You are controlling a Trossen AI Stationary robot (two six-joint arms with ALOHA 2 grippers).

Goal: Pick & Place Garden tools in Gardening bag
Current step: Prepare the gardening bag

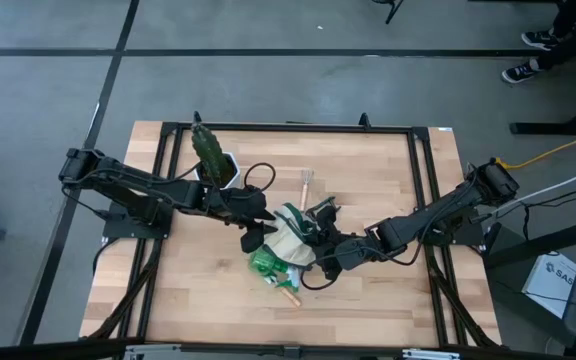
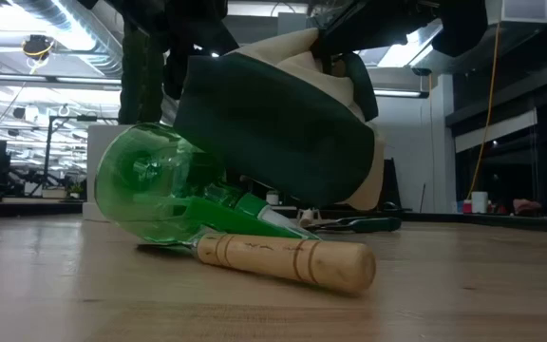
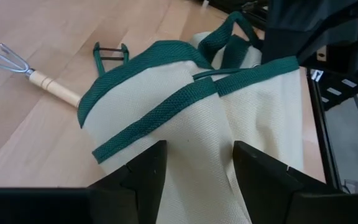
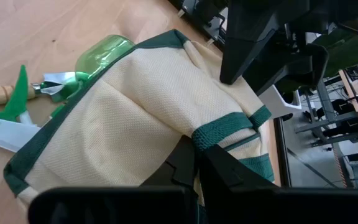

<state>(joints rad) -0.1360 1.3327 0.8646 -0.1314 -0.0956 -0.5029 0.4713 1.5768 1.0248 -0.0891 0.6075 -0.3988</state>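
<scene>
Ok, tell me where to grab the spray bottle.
The spray bottle lies on its side beside the wooden handle, with the bag hanging over its neck. Probably take the round body from above, fingers across its width.

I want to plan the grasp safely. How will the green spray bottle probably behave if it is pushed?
The green spray bottle lies on its side with a round body, so it may roll. It looks like thin clear plastic, probably light and slippery. The wooden-handled tool beside it could stop the rolling.

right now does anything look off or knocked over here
Yes: the spray bottle lies tipped on its side on the table, beside a wooden-handled tool, while the right gripper holds the crumpled gardening bag over it.
</scene>
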